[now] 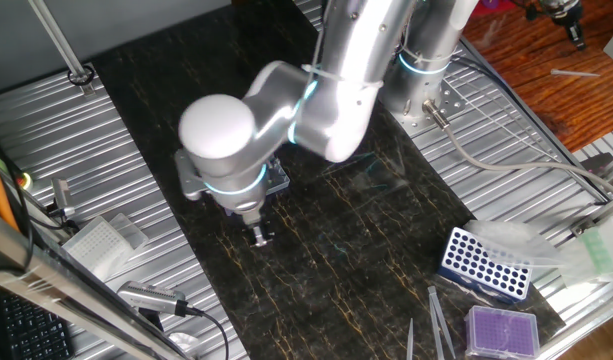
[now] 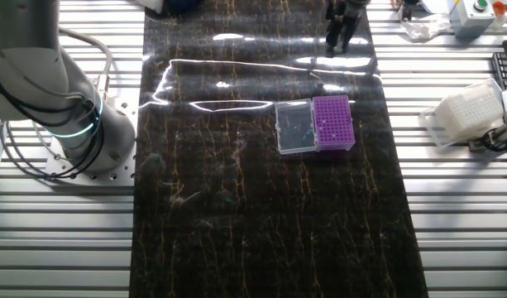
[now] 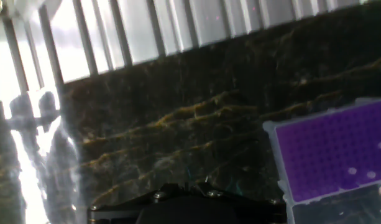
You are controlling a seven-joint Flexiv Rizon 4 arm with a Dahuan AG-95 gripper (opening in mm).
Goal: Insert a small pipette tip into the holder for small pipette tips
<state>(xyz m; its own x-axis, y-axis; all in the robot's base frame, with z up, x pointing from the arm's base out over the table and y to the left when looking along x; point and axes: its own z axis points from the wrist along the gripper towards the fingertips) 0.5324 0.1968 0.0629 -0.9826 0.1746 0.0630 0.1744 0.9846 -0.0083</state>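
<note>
The deep-purple box-shaped rack with fine holes (image 2: pixel 333 122) lies on the dark marbled tabletop (image 2: pixel 261 223), clear lid (image 2: pixel 294 127) swung open, exposing its grid. The pincer (image 1: pixel 259 236) hangs beside it; it is closed, but the tip is indiscernible.

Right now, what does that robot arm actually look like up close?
The arm is smooth silver-grey metal, built from fat rounded segments like bent pipes, with thin glowing cyan rings at the joints. Its round base is bolted to a perforated metal plate. A grey cable runs along the table beside it. The small dark gripper hangs from the last joint.
</note>
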